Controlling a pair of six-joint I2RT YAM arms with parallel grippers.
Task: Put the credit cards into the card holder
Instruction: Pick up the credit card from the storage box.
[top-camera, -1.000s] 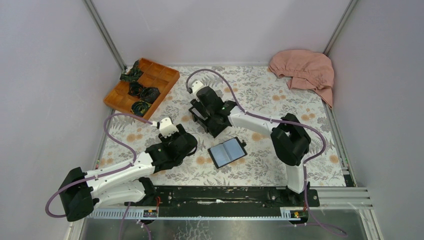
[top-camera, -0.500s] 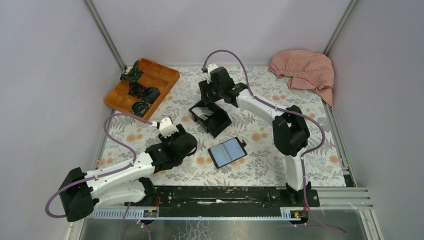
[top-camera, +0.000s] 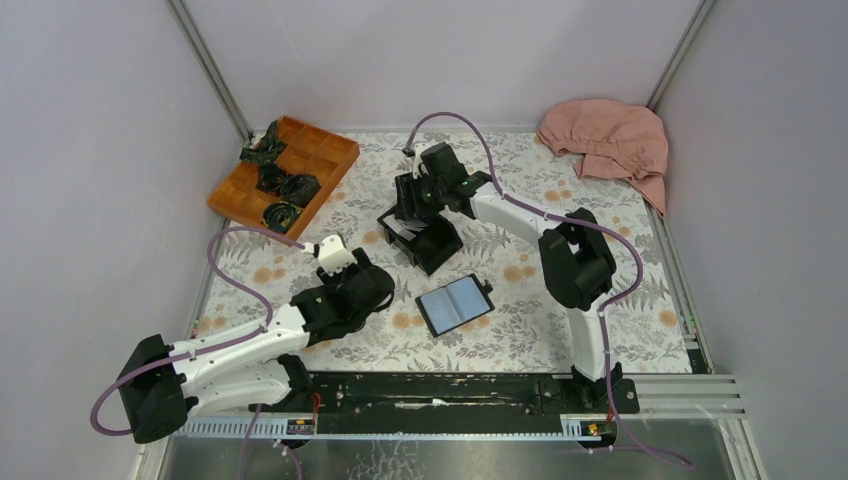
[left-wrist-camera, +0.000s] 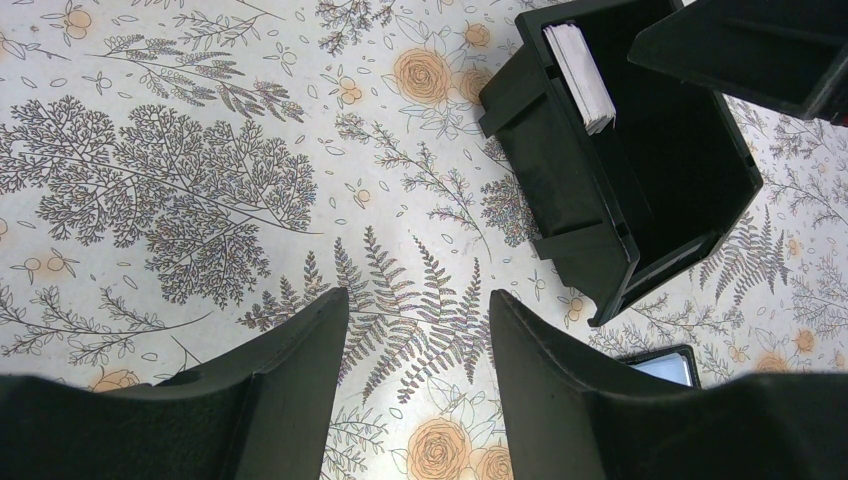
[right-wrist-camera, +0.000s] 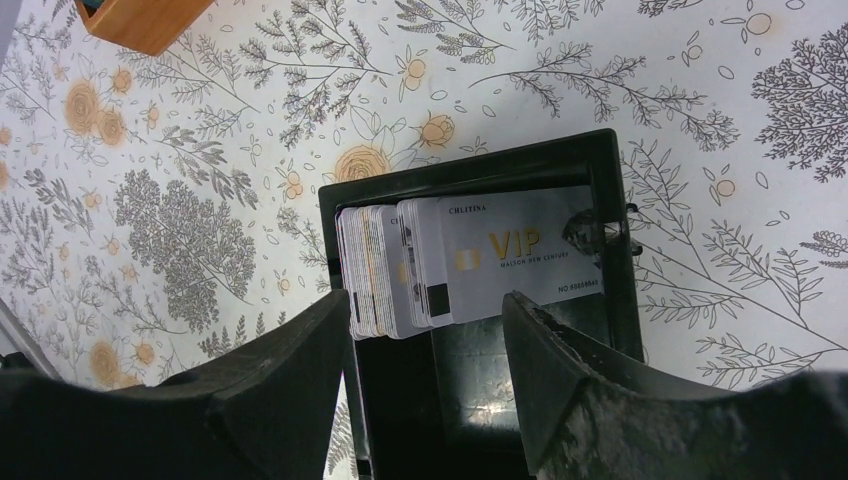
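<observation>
The credit cards (right-wrist-camera: 400, 270) stand as a pale stack on edge at one end of a rigid black box (right-wrist-camera: 470, 165), a grey VIP card (right-wrist-camera: 520, 250) leaning foremost. My right gripper (right-wrist-camera: 425, 310) hangs open just above the box (top-camera: 432, 245), holding nothing. The stack's edge (left-wrist-camera: 580, 65) also shows in the left wrist view. The card holder (top-camera: 455, 305) lies open on the floral cloth, its blue-grey inside up, nearer than the box. My left gripper (left-wrist-camera: 418, 305) is open and empty over bare cloth left of the holder, whose corner (left-wrist-camera: 665, 365) just shows.
An orange wooden tray (top-camera: 330, 150) with dark items sits at the back left, its corner (right-wrist-camera: 140, 20) in the right wrist view. A pink cloth (top-camera: 610, 140) lies bunched at the back right. Grey walls close in the table on three sides.
My right gripper rose out of the black box toward the back, then came partway back over it, its jaws a little wider. The left arm stayed still.
</observation>
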